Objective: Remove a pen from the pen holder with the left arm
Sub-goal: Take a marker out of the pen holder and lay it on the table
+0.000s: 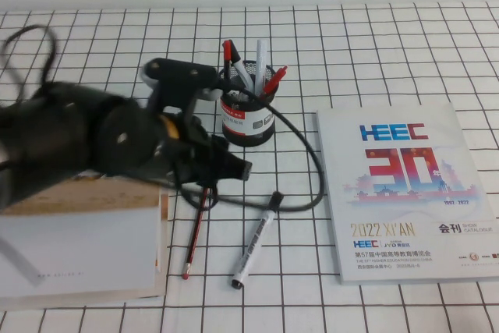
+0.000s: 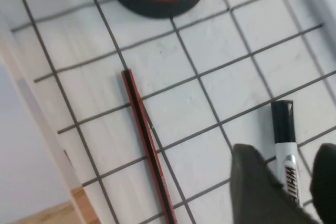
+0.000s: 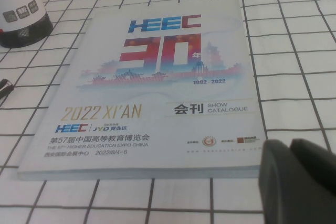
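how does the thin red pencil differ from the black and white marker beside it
The thin red pencil is slim; the black and white marker is thicker, with print. The pencil lies on the robot's left of the marker, its top under the left end effector, open above them; the marker shows whole. Both lie flat outside the black mesh pen holder, similarly slanted. The right end effector hovers by the HEEC catalogue corner.
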{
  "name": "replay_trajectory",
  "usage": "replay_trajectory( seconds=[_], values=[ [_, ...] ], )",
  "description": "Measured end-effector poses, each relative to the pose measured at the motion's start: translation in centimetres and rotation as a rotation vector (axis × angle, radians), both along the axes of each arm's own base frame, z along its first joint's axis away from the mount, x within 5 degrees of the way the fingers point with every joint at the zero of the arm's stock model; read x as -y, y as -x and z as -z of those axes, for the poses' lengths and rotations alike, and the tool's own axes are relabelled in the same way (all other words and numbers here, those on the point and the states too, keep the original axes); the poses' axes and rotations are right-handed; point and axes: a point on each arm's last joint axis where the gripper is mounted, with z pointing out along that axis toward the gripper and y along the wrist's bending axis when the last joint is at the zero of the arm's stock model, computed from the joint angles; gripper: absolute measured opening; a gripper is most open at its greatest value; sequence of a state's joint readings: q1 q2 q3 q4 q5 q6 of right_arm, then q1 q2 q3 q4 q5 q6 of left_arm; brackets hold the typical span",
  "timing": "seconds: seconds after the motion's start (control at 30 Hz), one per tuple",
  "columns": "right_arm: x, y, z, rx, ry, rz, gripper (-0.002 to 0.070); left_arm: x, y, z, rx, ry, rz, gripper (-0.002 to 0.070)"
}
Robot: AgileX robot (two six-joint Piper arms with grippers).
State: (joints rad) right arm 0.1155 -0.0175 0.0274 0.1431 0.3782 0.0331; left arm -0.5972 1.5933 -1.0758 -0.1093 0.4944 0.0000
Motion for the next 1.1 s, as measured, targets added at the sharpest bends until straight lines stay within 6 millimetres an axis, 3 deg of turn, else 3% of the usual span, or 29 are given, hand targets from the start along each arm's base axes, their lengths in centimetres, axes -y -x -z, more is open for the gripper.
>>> replay_trajectory(
  seconds=[0.13, 0.23, 0.5, 0.7, 1.1],
  values=[
    [0.0, 0.0, 0.0, 0.000, 0.000, 0.000, -0.0015, -2.2, 3.1, -2.0, 0.123, 0.080, -0.013, 0.0084],
    [0.0, 0.0, 0.0, 0.000, 0.000, 0.000, -0.0015, -3.9, 5.5, -3.0, 0.220, 0.141, -0.022, 0.0021],
    [0.0, 0.0, 0.0, 0.000, 0.000, 0.000, -0.0015, -7.7, 10.8, -3.8, 0.388, 0.250, -0.035, 0.0000],
    [0.0, 0.0, 0.0, 0.000, 0.000, 0.000, -0.0015, -9.7, 13.5, -3.7, 0.474, 0.318, -0.049, -0.0001],
    [0.0, 0.0, 0.0, 0.000, 0.000, 0.000, -0.0015, -10.4, 14.6, -2.5, 0.494, 0.240, 0.000, -0.0002]
  ],
)
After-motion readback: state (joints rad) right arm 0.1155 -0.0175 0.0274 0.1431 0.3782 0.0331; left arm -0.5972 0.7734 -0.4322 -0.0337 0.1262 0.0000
